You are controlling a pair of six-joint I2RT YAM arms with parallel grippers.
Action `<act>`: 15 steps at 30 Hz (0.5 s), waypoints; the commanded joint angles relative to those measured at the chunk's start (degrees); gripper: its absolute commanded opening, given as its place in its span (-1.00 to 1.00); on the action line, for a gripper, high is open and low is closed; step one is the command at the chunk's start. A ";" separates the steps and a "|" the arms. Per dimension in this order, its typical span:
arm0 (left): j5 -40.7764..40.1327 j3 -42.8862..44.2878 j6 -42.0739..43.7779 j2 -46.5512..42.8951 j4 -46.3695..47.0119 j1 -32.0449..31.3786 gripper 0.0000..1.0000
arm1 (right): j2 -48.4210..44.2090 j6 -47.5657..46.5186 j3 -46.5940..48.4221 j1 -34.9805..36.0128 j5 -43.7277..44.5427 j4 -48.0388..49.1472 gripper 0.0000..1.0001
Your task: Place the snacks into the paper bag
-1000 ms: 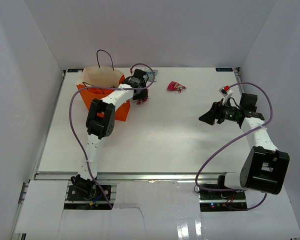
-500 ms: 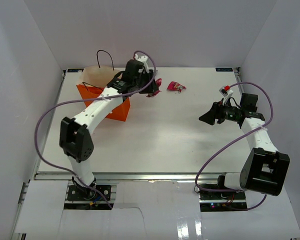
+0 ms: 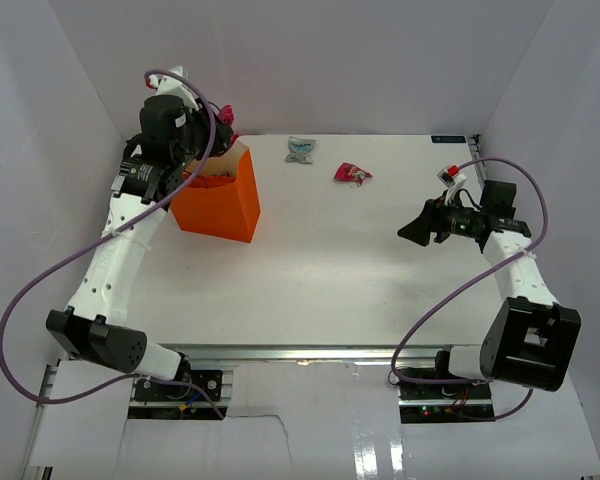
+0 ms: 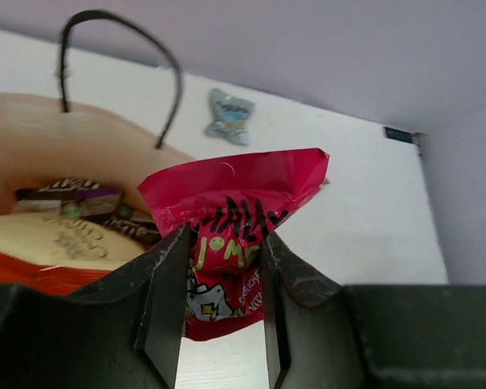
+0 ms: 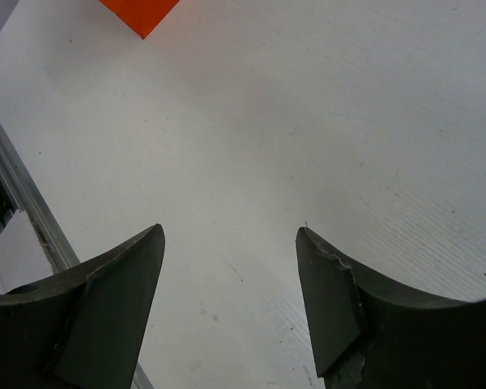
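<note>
My left gripper point(image 4: 224, 235) is shut on a magenta snack packet point(image 4: 235, 223) and holds it above the open mouth of the orange paper bag point(image 3: 218, 203). In the top view that gripper point(image 3: 220, 128) is raised at the bag's far edge. Inside the bag point(image 4: 32, 138) lie a red-orange-and-cream chip bag point(image 4: 57, 247) and a dark brown and purple candy bar point(image 4: 69, 190). A pale blue packet point(image 3: 300, 149) and another magenta packet point(image 3: 352, 174) lie on the table at the back. My right gripper point(image 3: 412, 234) is open and empty over bare table at the right.
The bag's black loop handle point(image 4: 158, 61) arches up beside the held packet. White walls enclose the table on the left, back and right. In the right wrist view a corner of the orange bag point(image 5: 139, 14) shows far off.
My left arm has swung left and up from the table beside the bag, carrying the magenta packet to above the bag's mouth. The right arm has barely moved.
</note>
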 commanded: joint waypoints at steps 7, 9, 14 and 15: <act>-0.75 1.43 1.17 5.79 -5.00 6.71 -0.46 | 1.70 -4.16 7.01 2.85 2.24 -2.63 0.44; -0.31 2.91 1.17 6.94 -5.44 7.06 -0.07 | 2.93 -4.25 8.50 5.74 7.06 -2.63 0.44; 1.01 5.73 1.08 8.00 -5.53 7.15 0.69 | 11.88 1.97 17.64 14.18 21.30 -0.26 0.43; 1.36 6.26 1.52 7.83 -5.53 7.15 0.74 | 13.73 4.08 19.74 14.89 25.15 0.26 0.43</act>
